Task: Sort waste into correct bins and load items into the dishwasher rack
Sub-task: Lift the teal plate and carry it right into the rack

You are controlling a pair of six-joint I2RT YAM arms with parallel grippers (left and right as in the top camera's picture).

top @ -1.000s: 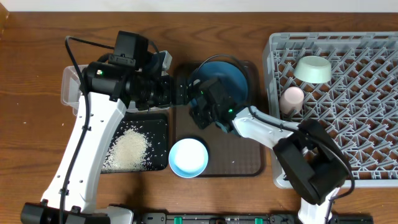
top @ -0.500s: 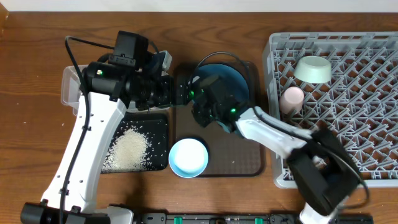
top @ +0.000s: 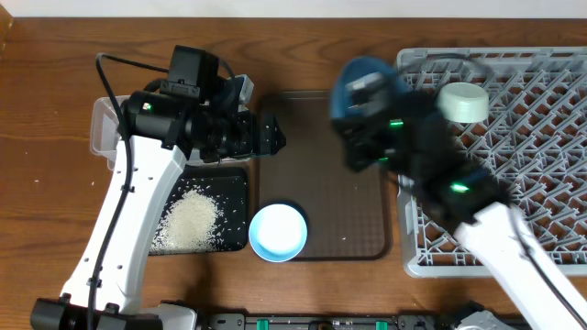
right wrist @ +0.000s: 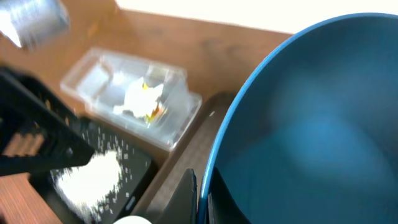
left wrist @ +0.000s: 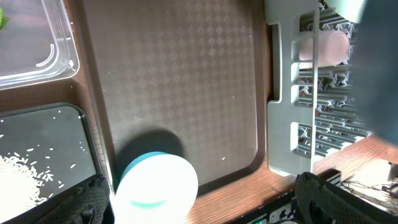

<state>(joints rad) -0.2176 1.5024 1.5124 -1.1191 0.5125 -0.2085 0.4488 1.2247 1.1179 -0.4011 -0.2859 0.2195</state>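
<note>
Overhead view: toward ten o'clock the left gripper (top: 272, 137) hovers, jaws wide apart, at the brown serving tray (top: 321, 183) edge. The dark-blue plate (top: 362, 73), on that tray a second ago, is now lifted at one o'clock, clamped in the right gripper (right wrist: 202, 193) beside the dishwasher rack (top: 532, 137), so racking likely follows. No writing is readable.

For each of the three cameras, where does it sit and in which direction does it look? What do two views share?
Overhead: fixed above the table, looking straight down; left arm and right arm show, dishwasher rack at right.
Left wrist: on the left arm, looking down at the brown tray and white bowl; the open left gripper frames the bottom.
Right wrist: on the right arm, facing the clear tub past the dark-blue plate in the right gripper.
Shared: both wrist views show the rice.
</note>
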